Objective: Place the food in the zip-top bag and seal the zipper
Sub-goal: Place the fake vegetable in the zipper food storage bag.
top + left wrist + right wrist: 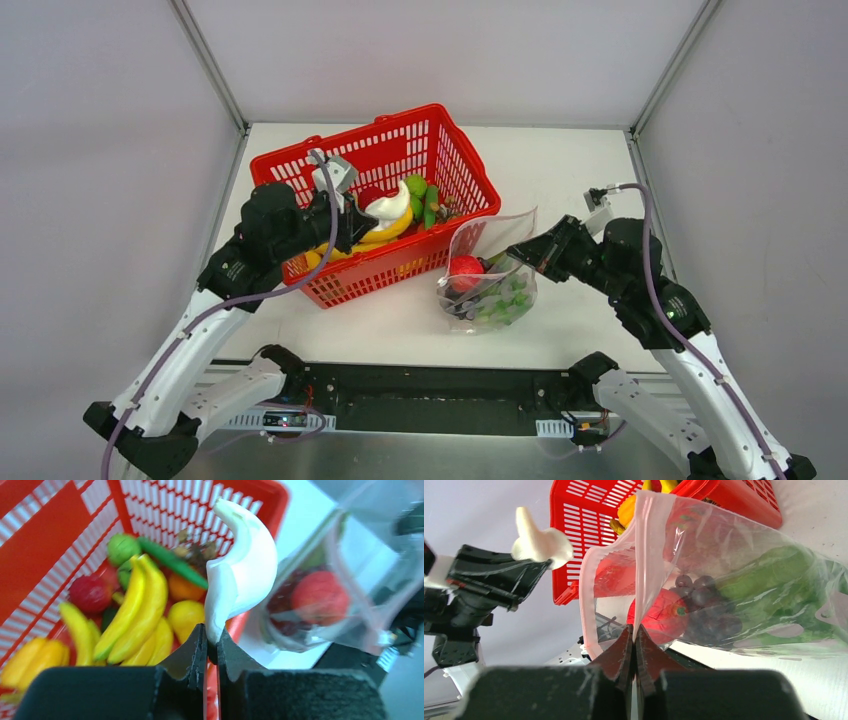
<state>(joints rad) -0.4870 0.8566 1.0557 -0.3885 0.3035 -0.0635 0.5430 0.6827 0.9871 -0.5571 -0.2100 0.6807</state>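
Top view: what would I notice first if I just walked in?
The bright red basket in the middle, heaped with yellow bananas and other toy food. Over it the left gripper pinches a white garlic. To its right the right gripper pinches the mouth of the clear zip-top bag, with a red apple, grapes and lettuce inside.

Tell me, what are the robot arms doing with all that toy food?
They are packing toy food into a bag. The left hand holds a white garlic over the red basket, which has bananas and more inside. The right hand pinches the mouth of the bag and holds it up. An apple, grapes and lettuce are already in.
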